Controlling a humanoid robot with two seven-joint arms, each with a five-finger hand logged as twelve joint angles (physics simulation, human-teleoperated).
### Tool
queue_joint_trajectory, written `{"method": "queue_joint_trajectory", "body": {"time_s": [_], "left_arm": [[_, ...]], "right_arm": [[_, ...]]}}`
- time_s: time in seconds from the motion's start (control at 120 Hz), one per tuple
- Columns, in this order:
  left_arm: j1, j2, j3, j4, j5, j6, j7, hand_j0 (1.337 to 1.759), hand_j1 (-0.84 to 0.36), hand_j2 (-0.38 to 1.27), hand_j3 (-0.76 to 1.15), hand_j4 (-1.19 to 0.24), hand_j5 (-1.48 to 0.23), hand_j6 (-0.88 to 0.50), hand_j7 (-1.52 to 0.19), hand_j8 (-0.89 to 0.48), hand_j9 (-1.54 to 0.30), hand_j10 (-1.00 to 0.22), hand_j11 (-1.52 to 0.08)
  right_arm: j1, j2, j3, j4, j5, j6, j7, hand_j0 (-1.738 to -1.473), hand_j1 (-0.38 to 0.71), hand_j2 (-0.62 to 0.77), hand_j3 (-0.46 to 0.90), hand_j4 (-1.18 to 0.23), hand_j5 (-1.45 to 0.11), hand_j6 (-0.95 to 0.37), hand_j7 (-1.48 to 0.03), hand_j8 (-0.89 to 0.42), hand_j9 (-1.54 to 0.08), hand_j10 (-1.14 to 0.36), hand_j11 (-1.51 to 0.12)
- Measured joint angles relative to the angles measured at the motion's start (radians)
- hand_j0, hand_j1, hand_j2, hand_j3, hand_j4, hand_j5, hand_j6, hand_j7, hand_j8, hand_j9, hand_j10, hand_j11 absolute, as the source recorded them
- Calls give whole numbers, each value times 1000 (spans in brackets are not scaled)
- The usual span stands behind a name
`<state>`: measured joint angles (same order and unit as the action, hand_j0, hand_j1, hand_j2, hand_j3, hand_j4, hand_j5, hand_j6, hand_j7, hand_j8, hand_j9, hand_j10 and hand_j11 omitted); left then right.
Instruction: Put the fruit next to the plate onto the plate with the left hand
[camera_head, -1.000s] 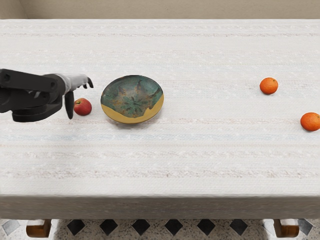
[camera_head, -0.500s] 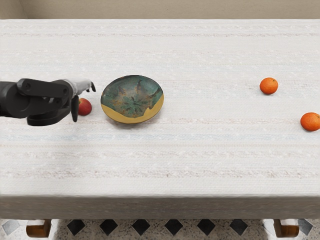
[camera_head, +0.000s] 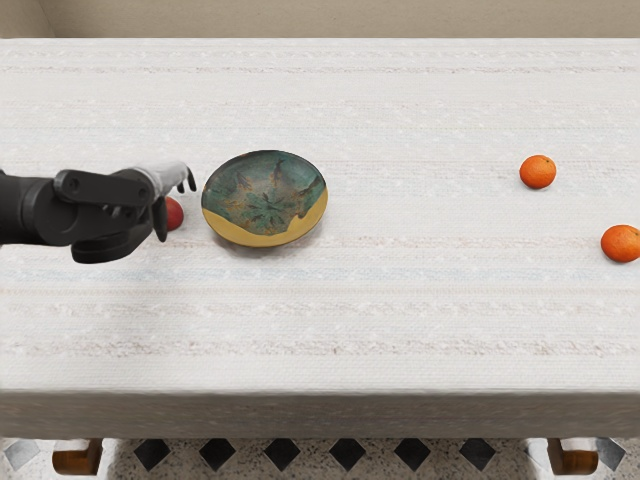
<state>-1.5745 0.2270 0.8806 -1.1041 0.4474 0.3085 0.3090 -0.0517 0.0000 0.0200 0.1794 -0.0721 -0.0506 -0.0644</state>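
Observation:
A red apple (camera_head: 175, 213) lies on the table just left of the teal and yellow plate (camera_head: 264, 197), and only its right edge shows behind my hand. My left hand (camera_head: 168, 197) comes in from the left edge and sits over the apple, thumb hanging down in front of it and fingers spread above it. The fingers do not close on the fruit. The plate holds nothing.
Two oranges lie far to the right, one (camera_head: 537, 171) farther back and one (camera_head: 620, 243) near the right edge. The white tablecloth's front edge (camera_head: 320, 395) runs across the lower part of the view.
My left arm has moved right, so the hand now covers most of the apple that was more visible a second ago. The apple and plate have not moved.

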Motion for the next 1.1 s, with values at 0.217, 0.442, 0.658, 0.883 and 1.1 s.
{"method": "queue_joint_trajectory", "body": {"time_s": [0.217, 0.442, 0.658, 0.883, 1.1], "left_arm": [[19, -11, 0, 20, -4, 1, -2, 1658, -164, 87, 0, -429, -557, -429, -557, -429, -557, -429, -557], [22, -9, -2, 29, -4, 1, -4, 1658, -228, 127, 0, -493, -644, -493, -644, -493, -644, -493, -644], [35, -9, -9, 52, -4, 2, -5, 1657, -273, 231, 0, -567, -738, -545, -739, -473, -743, -565, -743], [46, -11, -12, 70, -3, 2, -5, 1654, -317, 440, 0, -712, -943, -521, -948, -430, -950, -609, -950], [53, -12, -14, 76, -4, -1, -4, 1645, -342, 436, 2, -802, -1094, -420, -1121, -329, -1116, -516, -1121]], "right_arm": [[1, 0, 0, 0, 0, 0, 0, -1658, -318, -5, 0, -26, -34, -26, -34, -26, -34, -26, -34], [0, 0, 0, 0, 0, 0, 0, -1658, -318, -5, 0, -26, -34, -26, -34, -26, -34, -26, -34], [0, 0, 0, 0, 0, 0, 0, -1658, -318, -5, 0, -26, -34, -26, -34, -26, -34, -26, -34], [0, 0, 0, 0, 0, 0, 0, -1658, -318, -5, 0, -26, -34, -26, -34, -26, -34, -26, -34], [0, 0, 0, 0, 0, 0, 0, -1658, -318, -5, 0, -26, -34, -26, -34, -26, -34, -26, -34]]}}
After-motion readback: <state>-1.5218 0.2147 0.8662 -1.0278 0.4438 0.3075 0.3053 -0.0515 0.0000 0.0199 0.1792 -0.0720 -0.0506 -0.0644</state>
